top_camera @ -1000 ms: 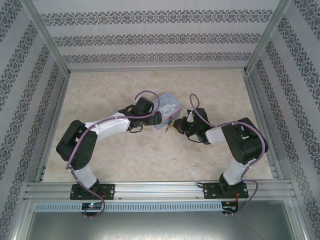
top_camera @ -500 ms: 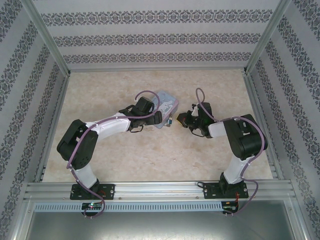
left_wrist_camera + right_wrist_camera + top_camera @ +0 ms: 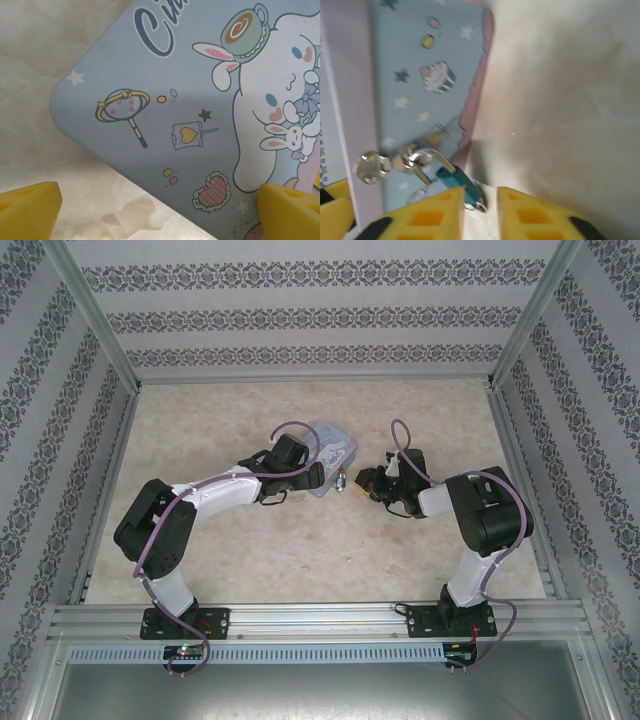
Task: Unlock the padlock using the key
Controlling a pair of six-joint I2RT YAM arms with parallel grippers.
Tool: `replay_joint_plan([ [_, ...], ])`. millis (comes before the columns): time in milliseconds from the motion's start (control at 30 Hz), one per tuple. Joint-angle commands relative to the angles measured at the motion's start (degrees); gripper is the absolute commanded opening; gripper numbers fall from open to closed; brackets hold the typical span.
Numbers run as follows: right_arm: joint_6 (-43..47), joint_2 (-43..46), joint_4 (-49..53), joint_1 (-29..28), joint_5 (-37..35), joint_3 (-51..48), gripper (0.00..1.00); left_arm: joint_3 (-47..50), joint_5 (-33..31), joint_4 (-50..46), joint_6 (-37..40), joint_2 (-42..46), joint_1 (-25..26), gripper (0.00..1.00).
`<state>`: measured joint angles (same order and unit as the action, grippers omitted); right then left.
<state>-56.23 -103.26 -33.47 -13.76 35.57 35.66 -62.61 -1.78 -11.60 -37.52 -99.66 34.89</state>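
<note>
Right wrist: small blue padlock point(image 3: 456, 180) with silver shackle, just beside pale blue cartoon tin point(image 3: 415, 75)
Right gripper point(image 3: 481, 210) parted, empty; left gripper point(image 3: 160, 207) spread wide over tin

The one piece of writing that can be read is on the lid of the pale blue tin point(image 3: 150, 120), seen from the left wrist. It is dark blue cursive lettering point(image 3: 156, 27) that starts with a capital "C" and an "i". The letters after that run off the picture's top edge and cannot be made out.
</note>
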Motion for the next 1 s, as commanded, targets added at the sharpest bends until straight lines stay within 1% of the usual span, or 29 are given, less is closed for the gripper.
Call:
replay_joint_plan([
  [0,4.5,0.1,-2.4,-1.0,1.1,-1.2,0.37,2.8,-1.5,-9.4,1.3,-3.2,0.8,0.99],
  [67,6.0,-0.4,-2.8,-1.3,1.0,-1.3,0.43,2.7,-1.4,-9.4,1.3,-3.3,0.8,0.99],
  [133,7.2,-0.9,-3.6,-1.6,1.4,-1.1,0.45,2.5,-1.4,-9.5,1.2,-3.4,0.8,0.99],
  [367,12.0,-3.3,-3.5,-3.9,2.3,0.7,0.44,2.1,-1.0,-9.5,1.2,-3.7,0.8,0.98],
  [567,13.5,-6.2,-3.8,-5.9,1.8,2.2,0.43,1.8,-1.0,-9.7,1.3,-3.9,0.8,0.98],
  [700,13.4,-8.0,-4.5,-6.2,1.5,2.5,0.39,1.7,-1.1,-9.8,1.4,-4.0,0.8,0.98],
  [800,13.3,-8.5,-5.1,-6.2,1.5,1.8,0.35,1.8,-1.1,-9.8,1.3,-4.1,0.8,0.98],
  [967,13.1,-8.2,-5.6,-6.2,0.7,0.0,0.23,1.8,-0.8,-9.5,1.1,-4.4,0.8,0.98],
])
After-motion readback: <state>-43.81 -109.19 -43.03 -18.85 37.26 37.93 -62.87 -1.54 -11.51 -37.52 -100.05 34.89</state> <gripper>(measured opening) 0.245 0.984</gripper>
